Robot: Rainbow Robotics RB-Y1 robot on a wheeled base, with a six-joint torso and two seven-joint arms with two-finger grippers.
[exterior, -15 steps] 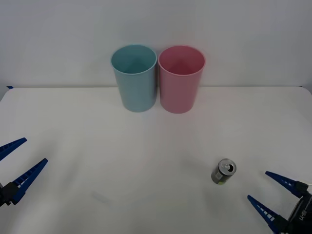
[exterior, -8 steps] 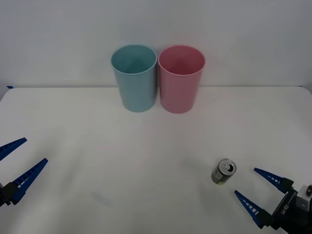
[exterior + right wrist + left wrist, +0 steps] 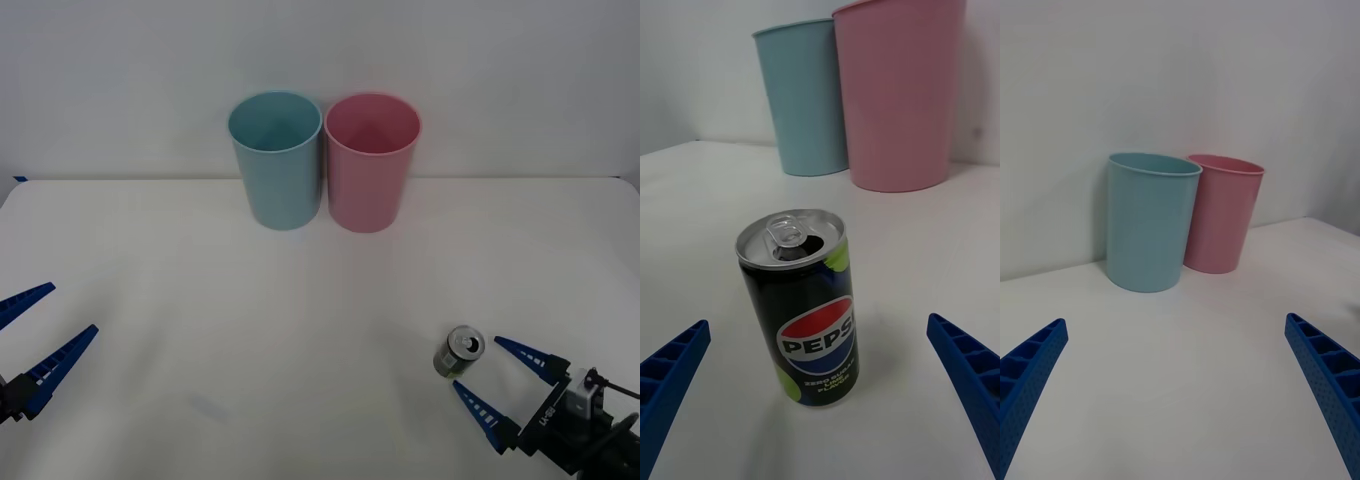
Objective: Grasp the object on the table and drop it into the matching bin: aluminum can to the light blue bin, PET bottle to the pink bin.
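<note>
Moved: right gripper point(image 3: 494, 369) has come in from the front-right corner of the table point(image 3: 300, 330) toward the can over the last second; left gripper, can and both bins unchanged.
Right gripper: blue fingers spread wide, holding nothing. Sits just beside the can on its right-front side, one fingertip point(image 3: 462, 388) just in front of the can, no contact visible. In the right wrist view point(image 3: 820, 405) the can stands ahead, centred on the gap between the two fingers.
Aluminum can point(image 3: 459, 351): upright on the table, near the front-right corner, well apart from both bins. Dark body, silver top with pull-tab, Pepsi label visible in the right wrist view point(image 3: 801, 304); top looks already opened, contents can't be seen.
Light blue bin point(image 3: 276, 160): upright at the back edge of the table, centre-left; what shows of the inside is bare.
Pink bin point(image 3: 371, 162): upright just beside the light blue bin on its right, rims touching or nearly so, can't tell which; what shows of the inside is bare.
Left gripper point(image 3: 35, 325): parked at the front-left edge of the table, fingers wide apart, holding nothing.
</note>
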